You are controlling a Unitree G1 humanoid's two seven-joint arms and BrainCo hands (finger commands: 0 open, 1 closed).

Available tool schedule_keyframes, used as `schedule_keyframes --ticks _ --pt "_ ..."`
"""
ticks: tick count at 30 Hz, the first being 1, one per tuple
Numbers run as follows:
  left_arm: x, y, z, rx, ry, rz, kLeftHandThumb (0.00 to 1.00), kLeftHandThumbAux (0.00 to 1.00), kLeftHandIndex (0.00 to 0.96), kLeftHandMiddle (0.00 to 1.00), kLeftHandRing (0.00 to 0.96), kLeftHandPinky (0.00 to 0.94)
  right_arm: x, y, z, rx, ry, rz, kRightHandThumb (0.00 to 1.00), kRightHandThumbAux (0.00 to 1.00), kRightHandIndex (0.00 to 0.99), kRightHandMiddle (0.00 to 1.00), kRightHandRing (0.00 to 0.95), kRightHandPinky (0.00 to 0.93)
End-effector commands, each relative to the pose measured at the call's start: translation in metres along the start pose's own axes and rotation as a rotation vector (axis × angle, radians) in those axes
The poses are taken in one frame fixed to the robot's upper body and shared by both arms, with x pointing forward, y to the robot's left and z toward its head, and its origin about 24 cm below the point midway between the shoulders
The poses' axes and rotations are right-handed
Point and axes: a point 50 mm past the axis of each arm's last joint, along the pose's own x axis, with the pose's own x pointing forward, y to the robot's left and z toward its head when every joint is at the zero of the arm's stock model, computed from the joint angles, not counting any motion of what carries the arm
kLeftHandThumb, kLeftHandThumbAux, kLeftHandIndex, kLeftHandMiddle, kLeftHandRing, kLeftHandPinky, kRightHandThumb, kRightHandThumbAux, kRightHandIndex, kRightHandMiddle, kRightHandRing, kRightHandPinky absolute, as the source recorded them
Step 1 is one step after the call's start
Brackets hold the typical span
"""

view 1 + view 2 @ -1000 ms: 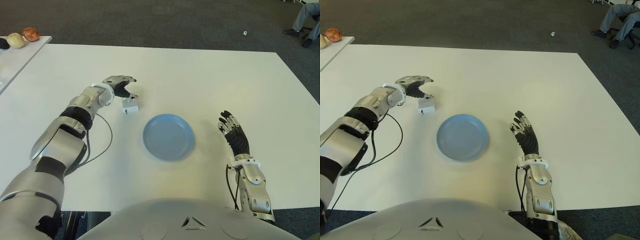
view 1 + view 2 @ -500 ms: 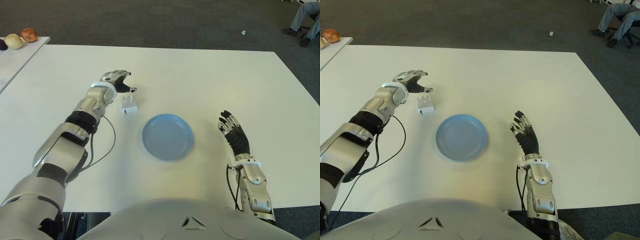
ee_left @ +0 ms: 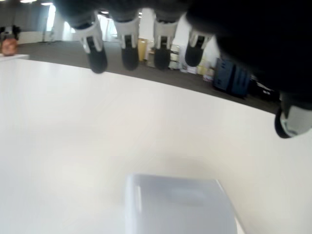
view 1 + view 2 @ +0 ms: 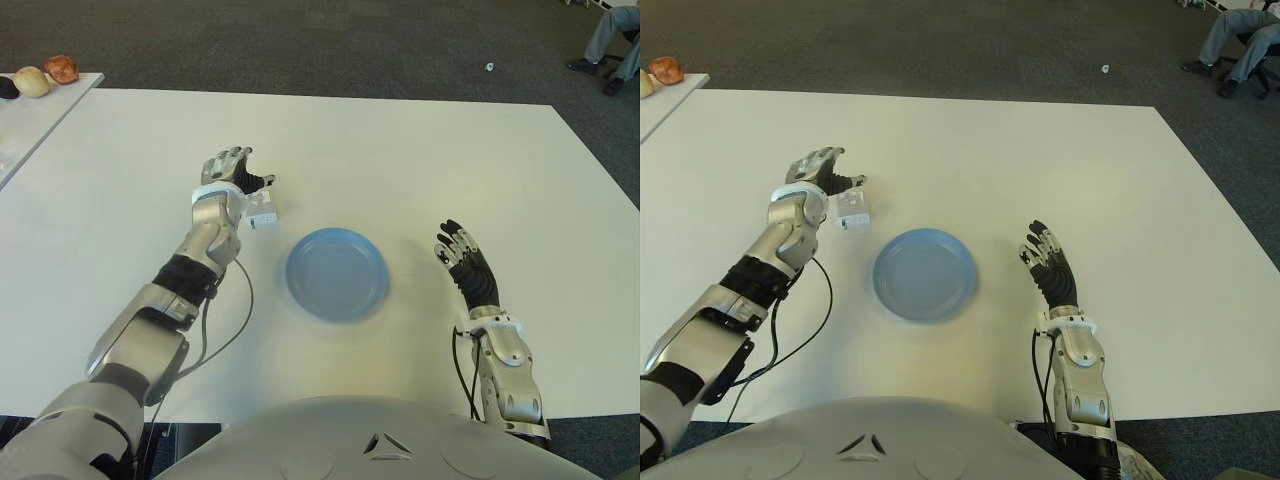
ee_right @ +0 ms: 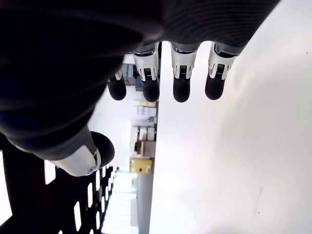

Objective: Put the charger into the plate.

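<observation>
A small white charger lies flat on the white table, just left of and beyond the round blue plate. My left hand hovers at the charger's far left side, fingers stretched out and holding nothing; the left wrist view shows the charger as a white block below the palm, apart from the fingers. My right hand shows to the right of the plate, its fingers spread and holding nothing. The plate has nothing in it.
A side table at the far left carries several round food items. A person's legs show at the far right on the dark carpet. A black cable loops from my left forearm onto the table.
My left elbow has swung in toward my body, so the forearm now points away from me. The fingers, spread beside the charger before, are still spread. The charger, plate and right hand have not moved.
</observation>
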Motion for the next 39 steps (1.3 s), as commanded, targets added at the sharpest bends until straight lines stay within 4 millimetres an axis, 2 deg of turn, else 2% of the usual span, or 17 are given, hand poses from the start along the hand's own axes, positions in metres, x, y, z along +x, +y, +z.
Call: schedule_keyframes --ticks 1,5,11,19,30,39 --pt "-0.008 -0.004 -0.001 -0.022 0.088 0.026 0.124 0.339 0.0 0.008 0.029 0.105 0.003 -0.001 -0.004 0.011 0.015 -0.002 0.0 0.61 0.008 0.101 0.077 0.043" --pt "-0.011 -0.007 0.0 -0.04 0.155 0.029 0.114 0.341 0.0 0.001 0.005 0.083 0.004 -0.001 -0.004 0.017 0.016 -0.005 0.0 0.612 0.01 0.101 0.077 0.045" --pt "-0.018 -0.022 0.002 -0.108 0.275 -0.005 0.083 0.318 0.0 0.0 0.0 0.043 0.006 -0.002 -0.005 0.022 0.015 -0.011 0.0 0.608 0.013 0.098 0.076 0.046" --pt "-0.022 -0.026 0.002 -0.153 0.289 -0.026 0.067 0.288 0.0 0.0 0.0 0.046 0.007 -0.002 -0.004 0.031 0.012 -0.018 0.0 0.604 0.017 0.097 0.075 0.056" --pt "-0.027 -0.026 -0.007 -0.214 0.149 -0.029 0.111 0.295 0.0 0.0 0.0 0.011 0.007 -0.002 -0.004 0.034 0.008 -0.028 0.0 0.6 0.019 0.098 0.076 0.055" --pt "-0.01 -0.013 -0.034 -0.159 -0.139 -0.126 0.15 0.308 0.0 0.0 0.0 0.002 0.008 -0.003 -0.005 0.032 0.004 -0.021 0.0 0.601 0.015 0.094 0.071 0.052"
